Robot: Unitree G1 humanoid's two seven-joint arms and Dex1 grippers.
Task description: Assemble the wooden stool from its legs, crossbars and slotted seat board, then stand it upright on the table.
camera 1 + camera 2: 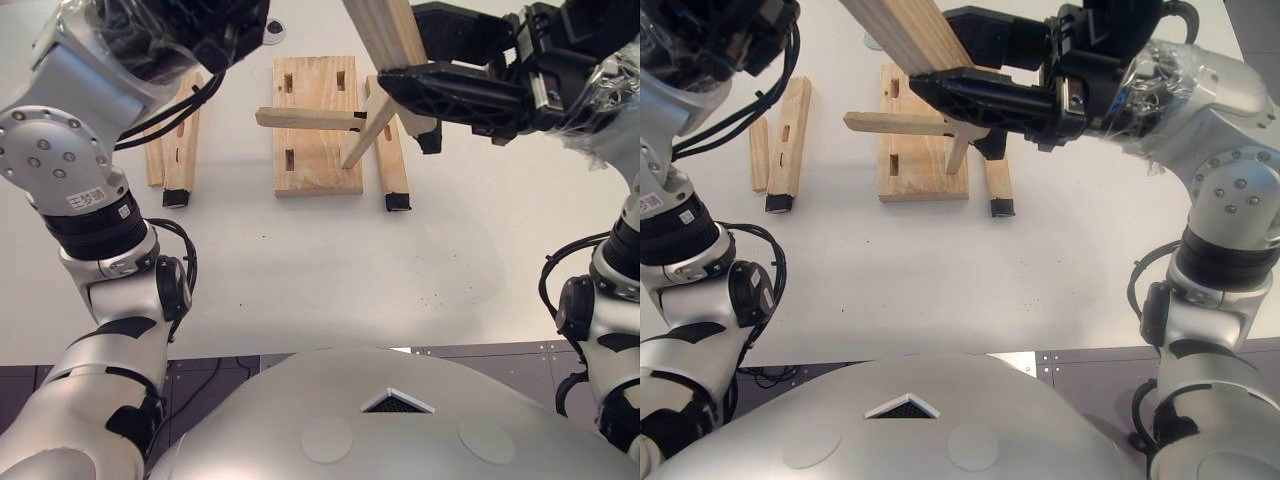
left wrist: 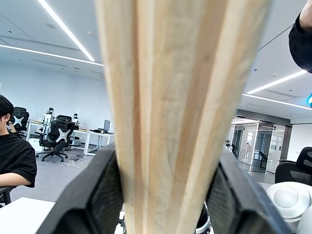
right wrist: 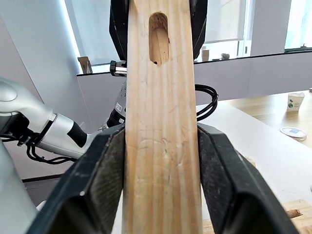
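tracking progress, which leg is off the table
The leg gripped by the left claw and right claw, raised in the air; two other legs lie flat on the table beside the seat board, and one stands in it.

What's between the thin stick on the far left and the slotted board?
A slotted wooden leg with a black foot, lying flat, in the left eye view.

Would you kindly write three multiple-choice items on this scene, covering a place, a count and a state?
1. The seat board is: A held aloft; B on the floor; C flat on the table.
2. Black-footed legs lying on the table: A one; B two; C four.
3. The right hand is: A shut on the raised leg; B open; C on the table.
Answers: C, it lies on the table; B, one each side of the board; A, its fingers clamp the leg.
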